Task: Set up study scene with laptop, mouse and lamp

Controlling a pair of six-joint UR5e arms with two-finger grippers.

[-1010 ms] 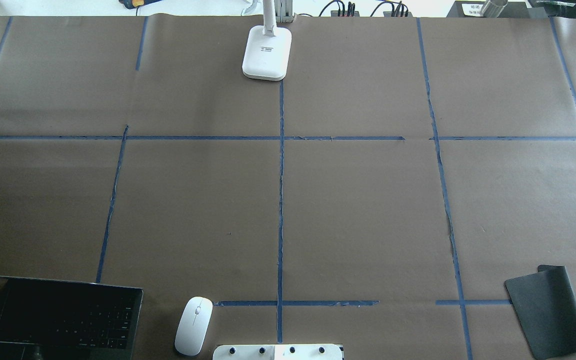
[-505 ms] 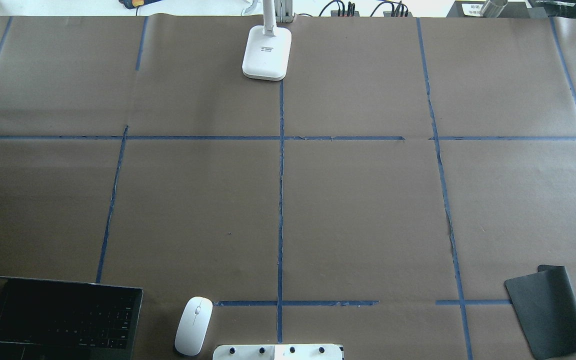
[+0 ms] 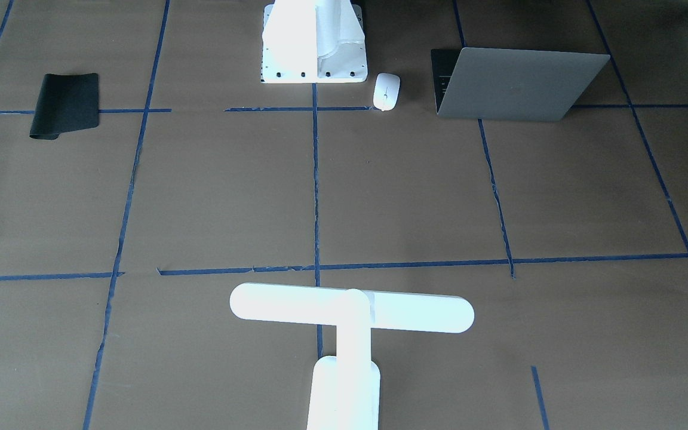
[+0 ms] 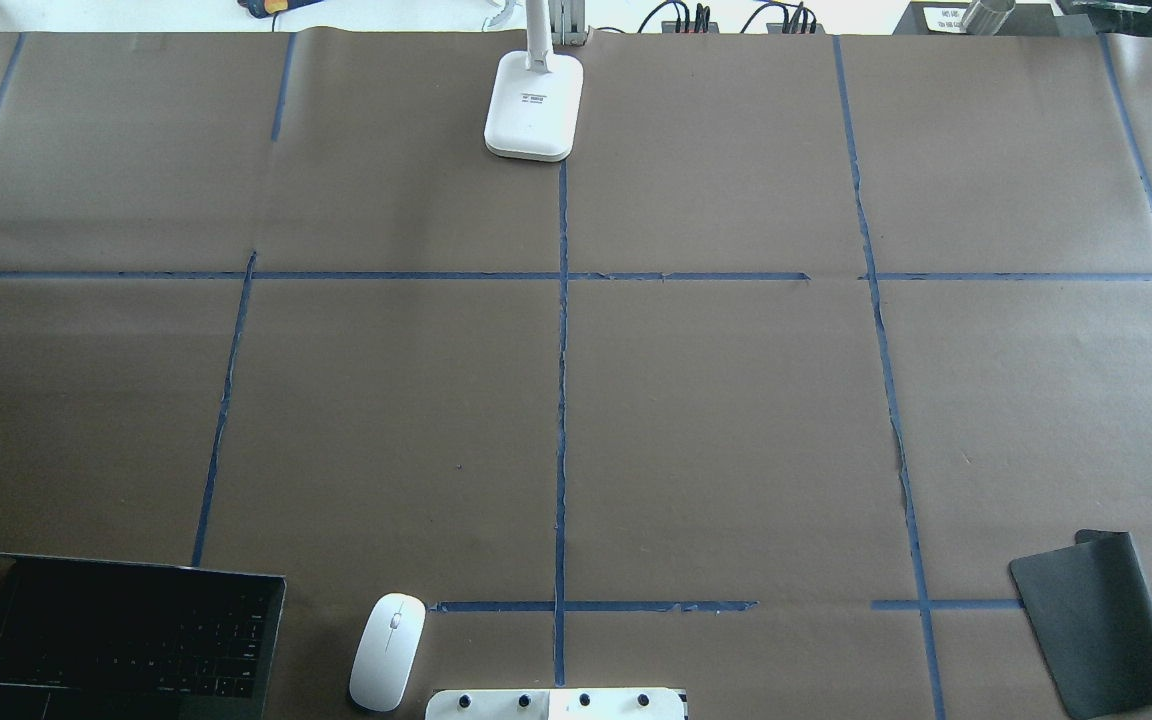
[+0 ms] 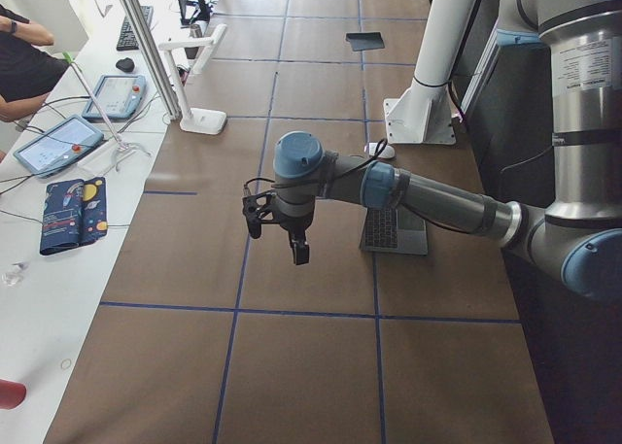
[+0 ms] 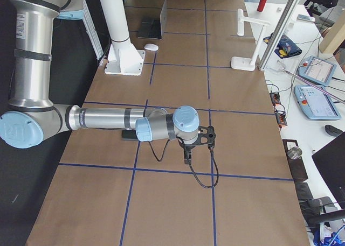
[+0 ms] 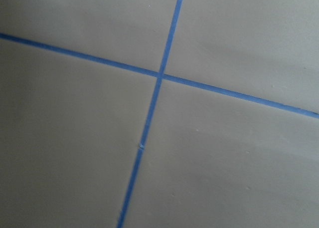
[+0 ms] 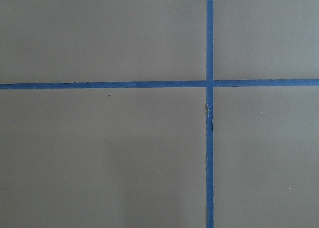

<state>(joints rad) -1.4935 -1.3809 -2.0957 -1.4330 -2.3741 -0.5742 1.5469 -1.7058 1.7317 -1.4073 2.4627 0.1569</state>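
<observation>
The open laptop (image 3: 517,83) and the mouse (image 3: 386,91) near it lie at the robot's edge of the desk (image 3: 200,191), the lamp (image 3: 350,310) opposite; the left fingers (image 5: 300,254) and right fingers (image 6: 186,159) are open.

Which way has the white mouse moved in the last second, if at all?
No. The mouse sits where it was in the overhead view, just left of the blue tape line.
</observation>
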